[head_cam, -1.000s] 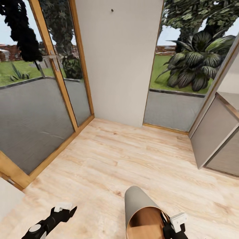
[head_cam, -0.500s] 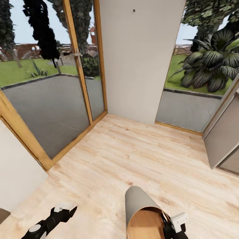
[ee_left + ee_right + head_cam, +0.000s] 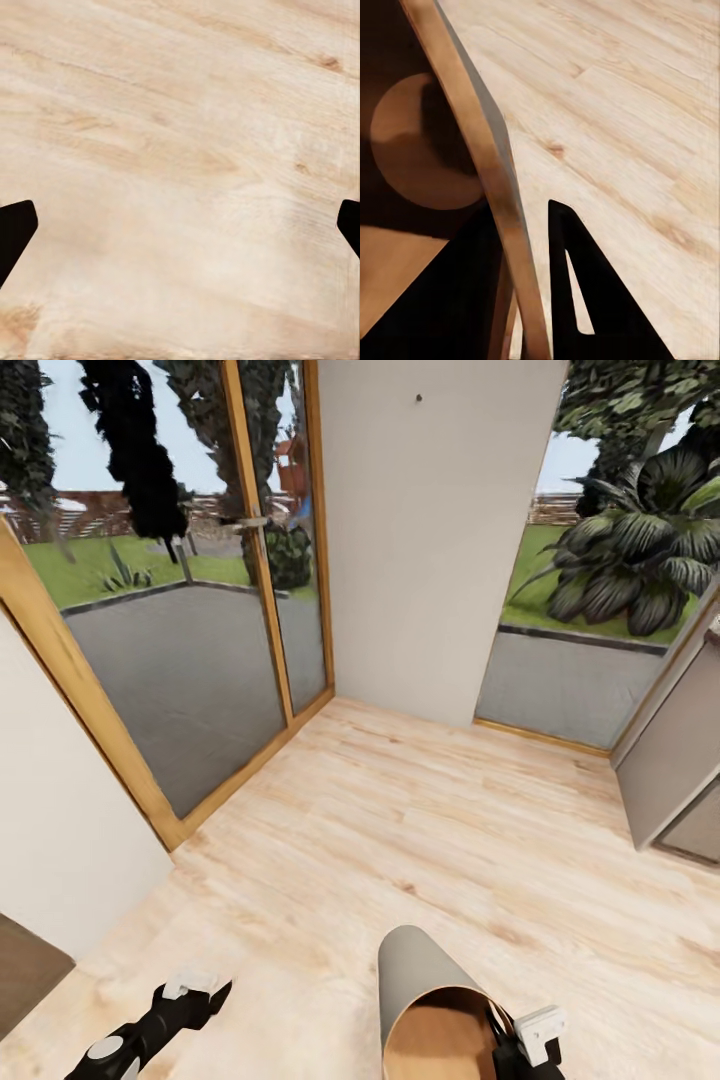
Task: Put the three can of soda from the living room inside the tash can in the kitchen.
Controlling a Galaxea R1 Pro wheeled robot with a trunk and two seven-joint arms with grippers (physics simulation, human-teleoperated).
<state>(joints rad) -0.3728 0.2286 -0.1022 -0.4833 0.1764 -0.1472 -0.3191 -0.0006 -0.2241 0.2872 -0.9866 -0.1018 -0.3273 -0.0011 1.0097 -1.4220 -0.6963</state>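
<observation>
A pale wood floor (image 3: pixel 420 830) spreads out ahead of both claws, running to a plain light wall (image 3: pixel 430 530) with wood-framed glass doors (image 3: pixel 200 660) on the left arm's side and a window onto garden plants (image 3: pixel 620 560) on the right arm's side. A grey cabinet edge (image 3: pixel 675 760) is cut off by the frame beyond the right claw.

The tash can (image 3: pixel 430 1000) is carried tipped over, its brown inside facing the head camera and its grey side pointing forward; its lower part is cut off by the frame. The right gripper (image 3: pixel 515 1040) sits at the can's rim, and in the right wrist view its dark fingers (image 3: pixel 577 300) straddle the rim wall (image 3: pixel 487 165), closed onto it, one finger inside and one outside.

The left gripper (image 3: pixel 190 995) hangs low over bare floor, well apart from the can; its fingertips (image 3: pixel 15 232) sit far apart at opposite edges of the left wrist view, holding nothing.
</observation>
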